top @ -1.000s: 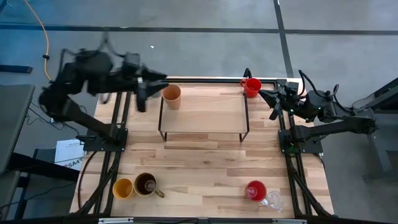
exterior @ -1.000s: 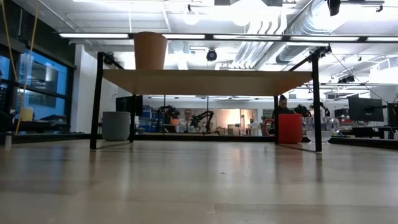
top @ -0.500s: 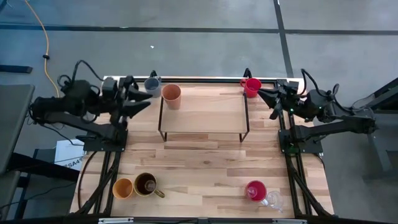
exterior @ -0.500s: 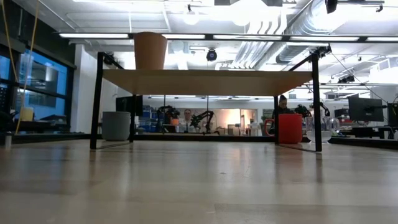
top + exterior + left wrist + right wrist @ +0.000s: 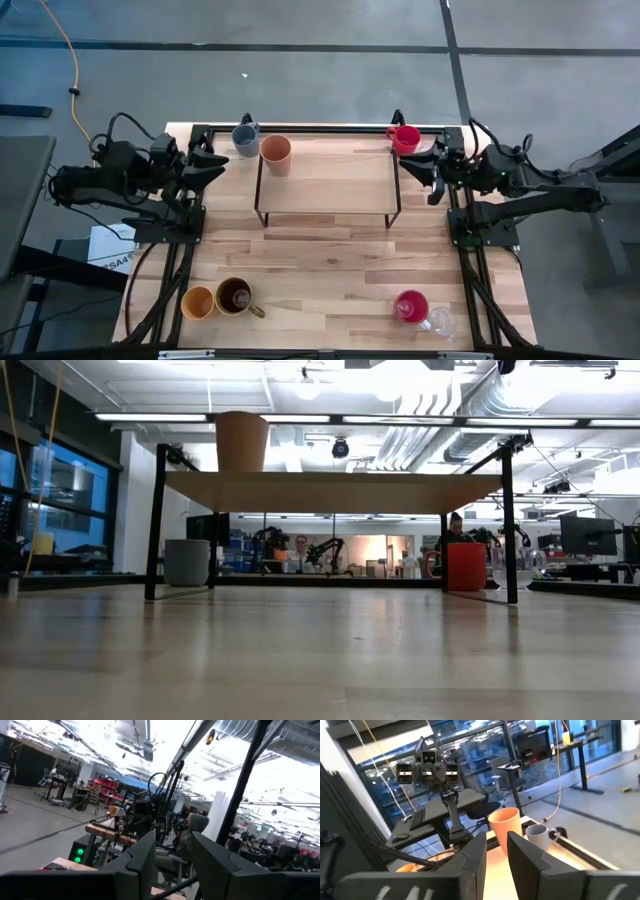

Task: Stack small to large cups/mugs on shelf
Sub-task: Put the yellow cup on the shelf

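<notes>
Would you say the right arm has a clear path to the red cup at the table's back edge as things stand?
Probably yes. The right gripper sits at the table's right edge, open and empty, close beside the red cup. That cup stands on the table just outside the shelf, so nothing visible lies between them.

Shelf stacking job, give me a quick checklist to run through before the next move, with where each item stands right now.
1. Peach tumbler upright on the shelf, at its left end: ok.
2. Rest of the shelf top free for more cups: ok.
3. Left gripper empty, at the table's left edge: ok, fingers open.
4. Right gripper empty, at the right edge: ok, fingers open.
5. Grey-blue mug upright just left of the shelf's back-left corner, free of the left gripper: ok.
6. Other cups on the shelf: not ok; the red mug and the front cups sit on the table.
</notes>
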